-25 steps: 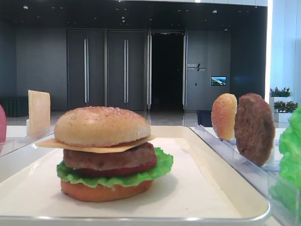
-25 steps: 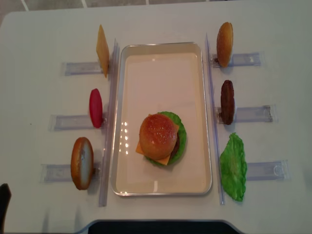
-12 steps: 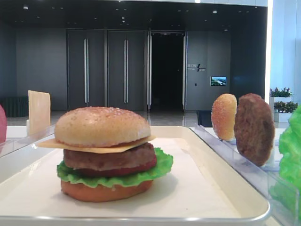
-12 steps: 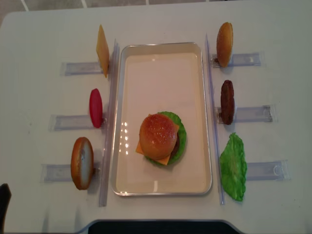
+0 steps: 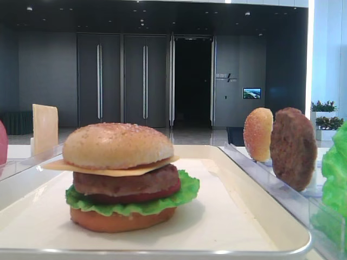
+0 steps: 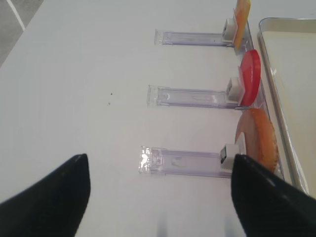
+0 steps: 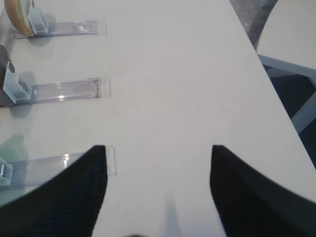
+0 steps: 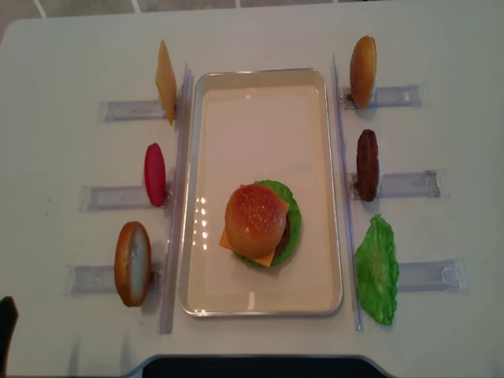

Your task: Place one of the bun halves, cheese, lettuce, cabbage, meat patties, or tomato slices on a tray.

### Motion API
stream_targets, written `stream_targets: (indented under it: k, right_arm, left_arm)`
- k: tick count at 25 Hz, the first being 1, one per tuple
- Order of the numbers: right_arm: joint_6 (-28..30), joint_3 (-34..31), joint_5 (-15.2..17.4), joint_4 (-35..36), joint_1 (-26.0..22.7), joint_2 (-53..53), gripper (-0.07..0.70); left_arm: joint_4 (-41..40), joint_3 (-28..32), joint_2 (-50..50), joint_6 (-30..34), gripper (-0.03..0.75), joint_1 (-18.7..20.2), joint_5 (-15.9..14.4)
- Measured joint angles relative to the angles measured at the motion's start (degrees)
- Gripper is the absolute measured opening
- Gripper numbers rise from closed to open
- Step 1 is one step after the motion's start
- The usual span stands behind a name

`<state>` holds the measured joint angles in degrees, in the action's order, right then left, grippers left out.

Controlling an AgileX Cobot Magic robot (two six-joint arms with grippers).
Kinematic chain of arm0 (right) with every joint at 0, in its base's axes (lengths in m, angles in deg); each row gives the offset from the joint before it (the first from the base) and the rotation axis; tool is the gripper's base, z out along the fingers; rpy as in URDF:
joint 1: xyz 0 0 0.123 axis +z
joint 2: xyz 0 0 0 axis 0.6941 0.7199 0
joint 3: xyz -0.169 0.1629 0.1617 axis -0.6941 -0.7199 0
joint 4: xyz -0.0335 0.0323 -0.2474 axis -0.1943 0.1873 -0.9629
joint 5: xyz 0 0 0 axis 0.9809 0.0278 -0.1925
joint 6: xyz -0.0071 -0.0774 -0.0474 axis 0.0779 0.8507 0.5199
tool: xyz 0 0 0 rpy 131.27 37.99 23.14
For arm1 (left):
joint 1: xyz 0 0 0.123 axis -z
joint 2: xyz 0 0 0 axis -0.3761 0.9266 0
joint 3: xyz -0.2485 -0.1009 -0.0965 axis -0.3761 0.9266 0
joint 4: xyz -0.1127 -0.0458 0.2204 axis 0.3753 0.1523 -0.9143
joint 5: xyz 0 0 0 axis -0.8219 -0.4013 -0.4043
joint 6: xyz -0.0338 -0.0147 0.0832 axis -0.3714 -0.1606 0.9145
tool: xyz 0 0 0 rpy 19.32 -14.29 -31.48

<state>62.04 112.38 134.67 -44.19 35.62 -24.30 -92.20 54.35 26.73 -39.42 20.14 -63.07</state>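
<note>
On the cream tray [image 8: 260, 126] stands a stacked burger: sesame bun top [image 5: 117, 144], cheese [image 5: 111, 170], patty [image 5: 127, 181], tomato edge, lettuce [image 5: 130, 206] and bun base. In the racks to the left stand a cheese slice [image 8: 165, 81], a tomato slice [image 8: 154, 174] and an orange-brown bun piece [image 8: 131, 263]. To the right stand a bun half [image 8: 362, 71], a meat patty [image 8: 367, 164] and a lettuce leaf [image 8: 376, 269]. My left gripper [image 6: 160, 197] is open over bare table left of the racks. My right gripper [image 7: 158, 192] is open over bare table right of them. No cabbage shows.
Clear slotted racks [image 8: 409, 183] lie on both sides of the tray, with long clear rails [image 8: 177, 197] along its edges. The table's right edge [image 7: 266, 74] drops off close to my right gripper. A dark piece of the left arm [image 8: 6, 323] shows at the bottom left.
</note>
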Motion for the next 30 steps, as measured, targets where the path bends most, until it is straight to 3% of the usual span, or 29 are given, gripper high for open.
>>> stream_targets:
  k: [30]
  right_arm:
    - [-2.6,0.0,-0.3,-0.7,0.0,-2.9,0.461]
  left_arm:
    - [0.0,0.0,0.0,0.0,0.692,0.0,0.0]
